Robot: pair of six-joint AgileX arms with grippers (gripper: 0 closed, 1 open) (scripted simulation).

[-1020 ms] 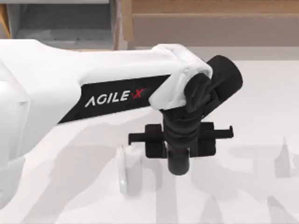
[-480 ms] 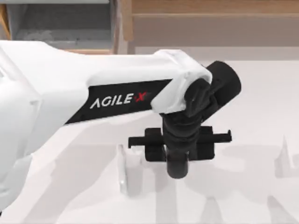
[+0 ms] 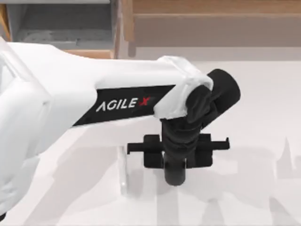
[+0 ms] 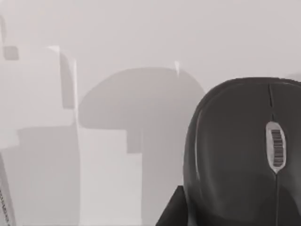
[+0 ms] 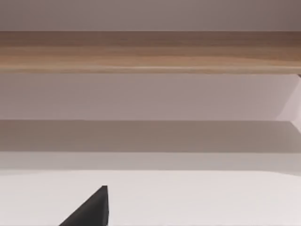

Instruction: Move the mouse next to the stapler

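The mouse is dark grey with a pale scroll wheel and looms close in the left wrist view, above its shadow on the table. My left gripper hangs over the table's middle in the top view, shut on the mouse, which is hidden under the wrist there. One black fingertip shows beside the mouse. The stapler is white and stands just left of the gripper, also visible as a pale block in the left wrist view. My right gripper is parked, facing the far wall.
The left arm's white link covers the table's left half in the top view. A wooden ledge and a grey shelf unit run behind the table's far edge. The white table lies open to the right.
The left arm has swung a little, carrying the gripper and mouse slightly left and toward the near edge, closer to the stapler. The stapler has not moved.
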